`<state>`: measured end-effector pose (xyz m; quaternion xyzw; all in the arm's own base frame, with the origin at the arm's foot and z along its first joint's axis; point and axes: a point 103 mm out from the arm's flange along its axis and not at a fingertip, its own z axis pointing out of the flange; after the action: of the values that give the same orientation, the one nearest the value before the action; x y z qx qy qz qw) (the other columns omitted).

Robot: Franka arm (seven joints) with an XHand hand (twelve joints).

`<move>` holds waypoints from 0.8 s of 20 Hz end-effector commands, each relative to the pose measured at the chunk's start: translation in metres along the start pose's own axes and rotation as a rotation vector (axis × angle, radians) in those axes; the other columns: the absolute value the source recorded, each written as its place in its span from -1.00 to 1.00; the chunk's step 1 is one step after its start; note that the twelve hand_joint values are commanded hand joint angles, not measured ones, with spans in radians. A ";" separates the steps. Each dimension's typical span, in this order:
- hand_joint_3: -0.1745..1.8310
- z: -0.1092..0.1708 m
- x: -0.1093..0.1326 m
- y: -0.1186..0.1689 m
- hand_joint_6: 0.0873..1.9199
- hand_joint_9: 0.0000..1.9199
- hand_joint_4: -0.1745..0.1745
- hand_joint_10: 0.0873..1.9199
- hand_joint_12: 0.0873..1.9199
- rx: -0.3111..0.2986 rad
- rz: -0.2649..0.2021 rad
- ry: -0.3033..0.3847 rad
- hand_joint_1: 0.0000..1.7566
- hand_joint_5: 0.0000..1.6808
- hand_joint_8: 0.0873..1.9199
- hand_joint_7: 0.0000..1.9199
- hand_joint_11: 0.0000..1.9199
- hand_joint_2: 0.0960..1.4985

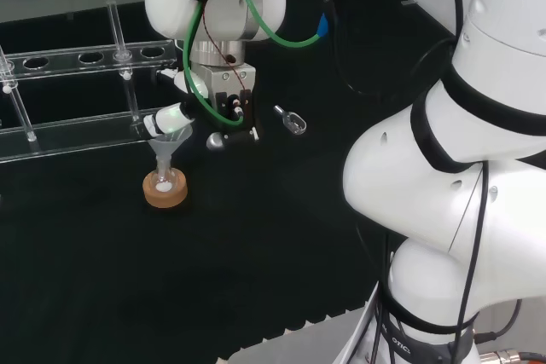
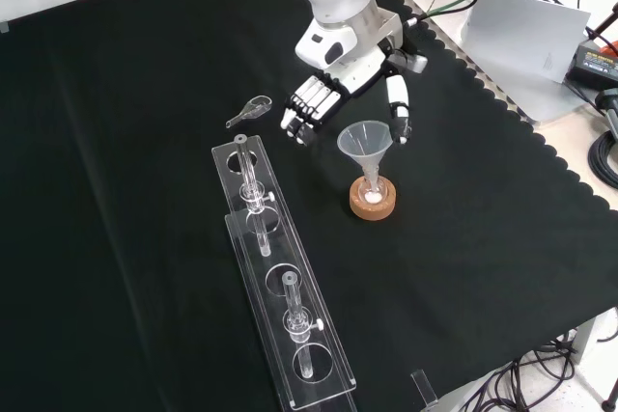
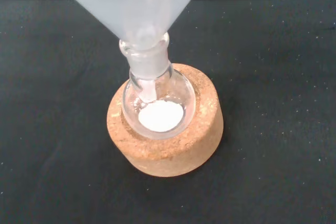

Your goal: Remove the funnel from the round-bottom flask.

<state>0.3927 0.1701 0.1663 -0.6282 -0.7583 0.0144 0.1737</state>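
Observation:
A clear funnel [image 2: 365,140] stands with its stem in the neck of a small round-bottom flask [image 2: 373,188], which rests on a cork ring [image 2: 373,204]. White powder [image 3: 160,115] lies in the flask's bottom. The hand [image 2: 346,79] hangs just behind and above the funnel, open. Its fingers [image 2: 303,108] are to the left of the funnel's rim and its thumb [image 2: 398,108] to the right, in the front view. In the head view the hand [image 1: 223,101] is right of the funnel [image 1: 168,144], with one fingertip at the rim. The wrist view looks down past the funnel [image 3: 131,3] onto the flask [image 3: 156,103].
A long clear rack [image 2: 275,267] with test tubes lies left of the flask in the front view, behind it in the head view [image 1: 77,83]. A small clear scoop [image 2: 249,111] lies near the fingers. The cloth's scalloped edge [image 2: 521,123] runs at the right.

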 end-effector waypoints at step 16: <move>-0.81 0.021 0.008 -0.002 -1.00 -0.99 0.00 -1.00 -0.53 0.039 -0.022 -0.002 -0.60 -1.00 -1.00 -0.93 -1.00 -0.15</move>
<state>0.3864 0.1773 0.1567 -0.6187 -0.7640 0.0236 0.1814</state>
